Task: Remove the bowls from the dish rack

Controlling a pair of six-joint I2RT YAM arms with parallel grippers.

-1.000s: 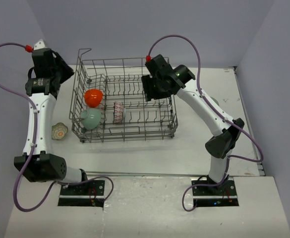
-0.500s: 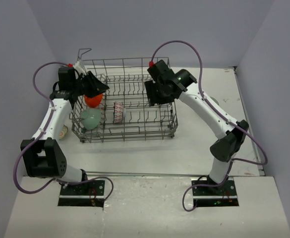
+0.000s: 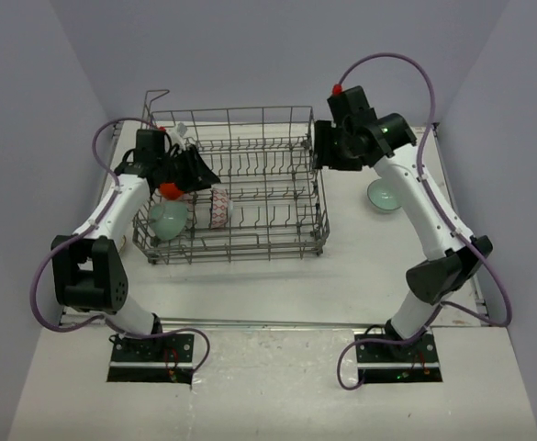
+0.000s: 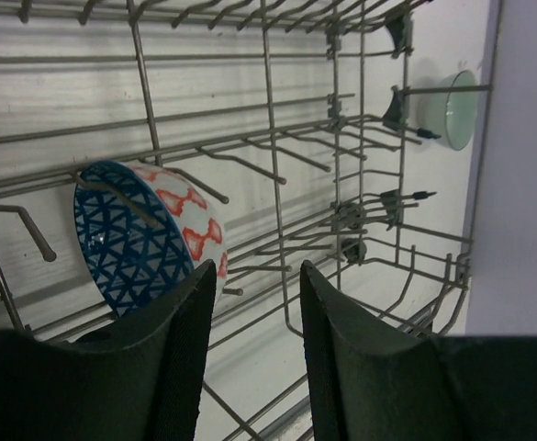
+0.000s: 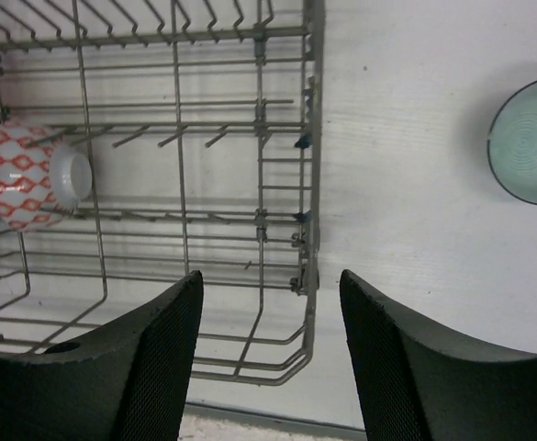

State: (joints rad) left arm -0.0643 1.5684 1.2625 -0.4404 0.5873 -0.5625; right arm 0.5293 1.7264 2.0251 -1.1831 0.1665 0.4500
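The grey wire dish rack [image 3: 250, 241] stands mid-table. Three bowls stand on edge at its left end: an orange bowl [image 3: 168, 191], a mint bowl [image 3: 167, 220] and a white bowl with a red pattern [image 3: 218, 208]. That patterned bowl [image 4: 144, 241] is blue inside and leans on the tines just right of my left gripper [image 4: 254, 276]. The left gripper [image 3: 208, 175] is open and empty, low over the orange bowl, partly covering it. My right gripper [image 3: 322, 152] hangs open and empty over the rack's right rim [image 5: 312, 138]. Another mint bowl [image 3: 384, 195] sits on the table right of the rack.
The rack's middle and right rows of tines [image 3: 268, 193] hold nothing. The mint bowl on the table [image 5: 530, 138] lies upright, apart from the rack. Walls close in the table at the back and both sides.
My left arm swung from outside the rack's left end to above the orange bowl. The right arm moved from over the rack to its right rim, and the mint bowl on the table came into view.
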